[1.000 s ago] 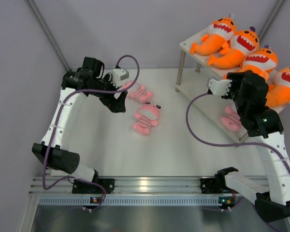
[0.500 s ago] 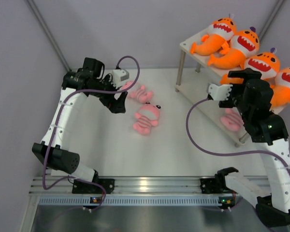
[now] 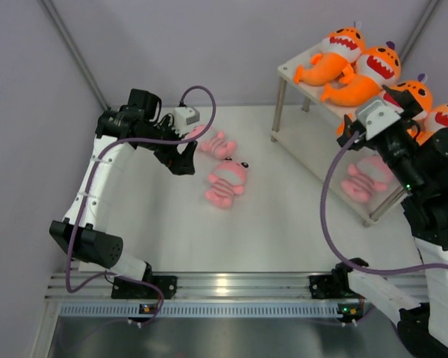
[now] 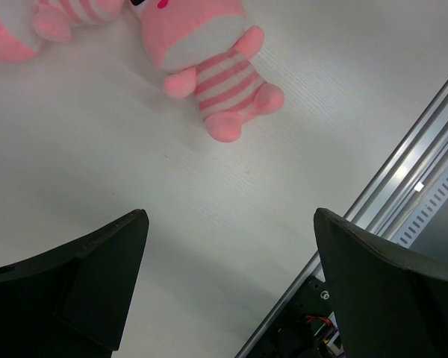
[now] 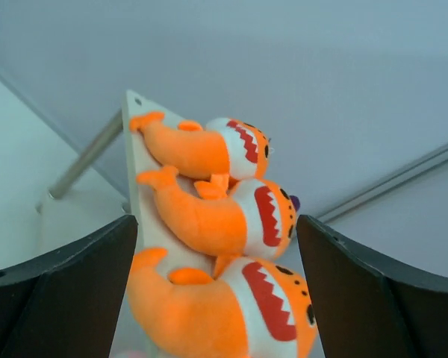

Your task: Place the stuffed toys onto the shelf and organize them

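Altogether 4 orange plush (image 3: 342, 51), 3 pink plush (image 3: 225, 182).

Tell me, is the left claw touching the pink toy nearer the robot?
Apart. The left wrist view shows the left gripper open, with bare table between it and the pink toy.

Down over the white worktop (image 4: 134, 171) hangs the left tool (image 4: 230, 222), dark fingers (image 4: 82, 283) spread wide, nothing between them. Just ahead lies a pink striped plush (image 4: 209, 71), feet toward the camera. A second pink plush (image 4: 30, 30) peeks in top-left, just beside it. A metal rail (image 4: 403, 179) crosses the right.
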Controlling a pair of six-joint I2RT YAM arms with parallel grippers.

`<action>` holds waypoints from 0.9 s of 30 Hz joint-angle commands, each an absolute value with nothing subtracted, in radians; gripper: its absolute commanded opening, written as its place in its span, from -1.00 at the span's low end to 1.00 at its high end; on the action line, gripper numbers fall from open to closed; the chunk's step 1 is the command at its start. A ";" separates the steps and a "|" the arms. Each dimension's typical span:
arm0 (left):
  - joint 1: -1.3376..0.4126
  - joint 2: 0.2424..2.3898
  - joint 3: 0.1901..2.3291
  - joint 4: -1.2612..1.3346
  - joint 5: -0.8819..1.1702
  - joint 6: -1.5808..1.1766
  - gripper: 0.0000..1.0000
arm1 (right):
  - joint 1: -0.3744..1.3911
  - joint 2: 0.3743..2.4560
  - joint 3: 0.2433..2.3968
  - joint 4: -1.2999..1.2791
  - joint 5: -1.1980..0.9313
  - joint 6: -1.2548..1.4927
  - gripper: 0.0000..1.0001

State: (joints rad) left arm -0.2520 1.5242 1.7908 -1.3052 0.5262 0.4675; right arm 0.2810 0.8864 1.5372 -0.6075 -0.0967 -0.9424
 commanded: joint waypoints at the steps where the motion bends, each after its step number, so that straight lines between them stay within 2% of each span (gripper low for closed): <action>1: -0.252 1.502 1.798 -1.279 0.555 0.454 0.97 | 0.293 0.925 1.575 -0.393 -0.138 -0.384 0.70; 3: -0.252 1.503 1.798 -1.281 0.557 0.449 0.97 | 0.293 0.943 1.559 -0.412 -0.077 -0.180 0.47; 4: -0.252 1.505 1.799 -1.281 0.555 0.449 0.97 | 0.295 0.954 1.536 -0.426 -0.049 -0.132 0.26; 5: -0.252 1.505 1.799 -1.279 0.551 0.448 0.97 | 0.293 0.959 1.525 -0.440 -0.011 -0.044 0.19; 6: -0.252 1.503 1.796 -1.281 0.548 0.448 0.97 | 0.293 0.960 1.517 -0.481 0.117 -0.008 0.02; 7: -0.252 1.502 1.795 -1.281 0.545 0.448 0.97 | 0.293 0.951 1.499 -0.498 0.258 0.083 -0.06; 9: -0.252 1.497 1.792 -1.279 0.543 0.448 0.97 | 0.293 0.927 1.465 -0.511 0.378 0.127 -0.23; 14: -0.252 1.514 1.799 -1.281 0.554 0.442 0.97 | 0.293 0.906 1.411 -0.500 0.612 0.051 -0.36; 27: -0.252 1.514 1.801 -1.281 0.545 0.442 0.97 | 0.187 1.049 1.465 -0.517 0.620 -0.031 -0.36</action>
